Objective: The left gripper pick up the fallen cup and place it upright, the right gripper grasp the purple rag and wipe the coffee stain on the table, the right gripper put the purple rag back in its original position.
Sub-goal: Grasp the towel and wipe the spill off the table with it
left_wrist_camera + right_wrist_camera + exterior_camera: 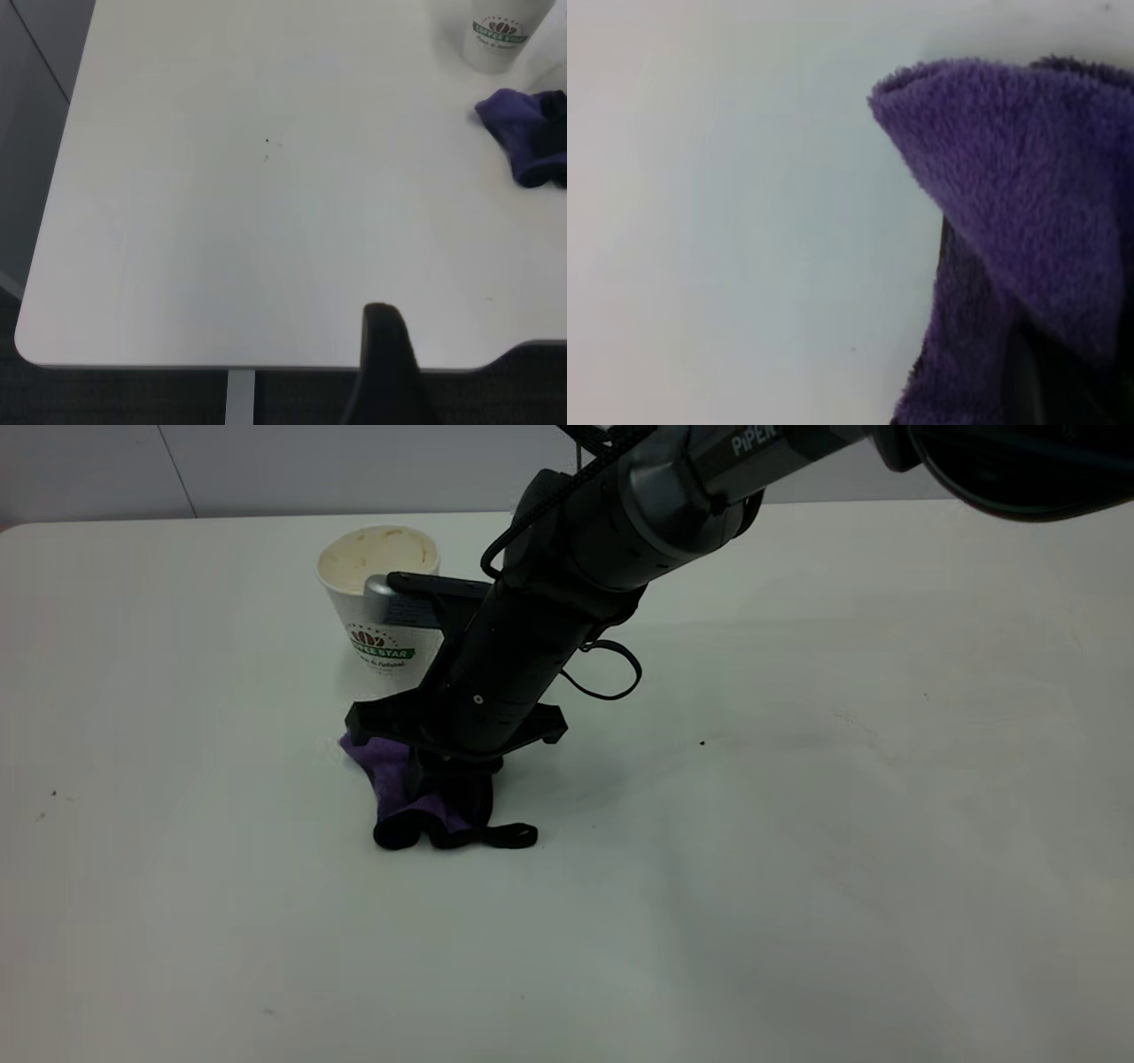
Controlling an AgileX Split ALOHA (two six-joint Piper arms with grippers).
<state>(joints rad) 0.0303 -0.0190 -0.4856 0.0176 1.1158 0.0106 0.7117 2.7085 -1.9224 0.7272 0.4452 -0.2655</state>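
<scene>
Pressing purple rag [394,784] (cup [379,607] upright)

We see the table [842,868], a plain white tabletop with rounded corners. The cup [379,607] stands upright on it, mouth up, logo facing the exterior camera. The purple rag [416,802] lies bunched on the surface just in front of the cup, its black loop [507,835] trailing flat. A few tiny dark specks [702,742] dot the surface.

white "coffee star" cup [379,607] stands upright, cream inside showing; just before it the fluffy purple rag [394,784] lies bunched, black-edged, its loop trailing.
</scene>
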